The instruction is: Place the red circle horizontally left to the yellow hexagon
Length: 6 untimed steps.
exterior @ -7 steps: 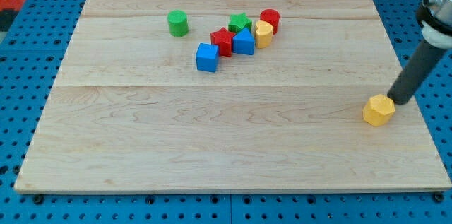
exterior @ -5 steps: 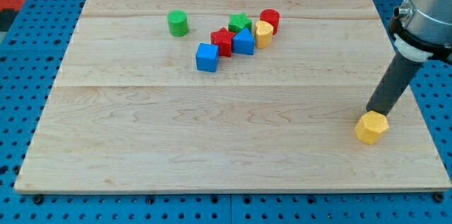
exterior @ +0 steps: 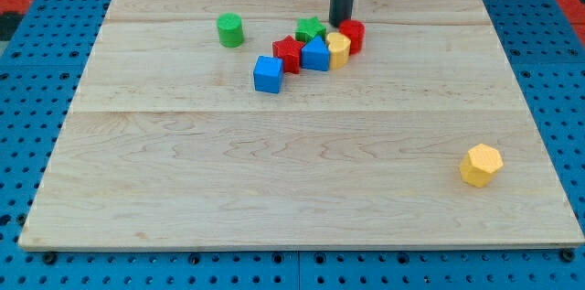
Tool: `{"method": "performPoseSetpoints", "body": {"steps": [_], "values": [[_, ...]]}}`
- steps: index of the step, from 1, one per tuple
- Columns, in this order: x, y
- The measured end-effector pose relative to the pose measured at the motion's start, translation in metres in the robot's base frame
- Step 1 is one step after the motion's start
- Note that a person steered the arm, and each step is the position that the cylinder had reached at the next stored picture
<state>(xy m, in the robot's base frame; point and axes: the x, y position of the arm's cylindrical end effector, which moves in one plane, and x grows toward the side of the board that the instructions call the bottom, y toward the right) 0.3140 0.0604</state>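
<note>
The red circle [exterior: 354, 36] stands near the view's top centre, touching a small yellow block [exterior: 338, 50]. The yellow hexagon [exterior: 481, 165] lies alone at the view's lower right, near the board's right edge. My tip [exterior: 339, 23] is at the red circle's upper left edge, between it and the green star [exterior: 311, 29]. The rod rises straight up out of the view's top.
A cluster sits left of the red circle: green star, red star [exterior: 288, 53], blue triangular block [exterior: 315, 54], blue cube [exterior: 268, 74]. A green cylinder [exterior: 229, 30] stands apart further left. The wooden board [exterior: 274, 189] lies on a blue pegboard.
My tip has left the yellow hexagon at the lower right and moved to the red circle at the top centre. The red circle and small yellow block have shifted slightly.
</note>
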Motion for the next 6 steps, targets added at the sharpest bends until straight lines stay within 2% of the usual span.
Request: {"method": "performPoseSetpoints", "body": {"steps": [1, 2, 3, 5, 6], "values": [[0.065, 0.014], [0.023, 0.009], [0.019, 0.041], [0.167, 0.067], [0.143, 0.075]]}}
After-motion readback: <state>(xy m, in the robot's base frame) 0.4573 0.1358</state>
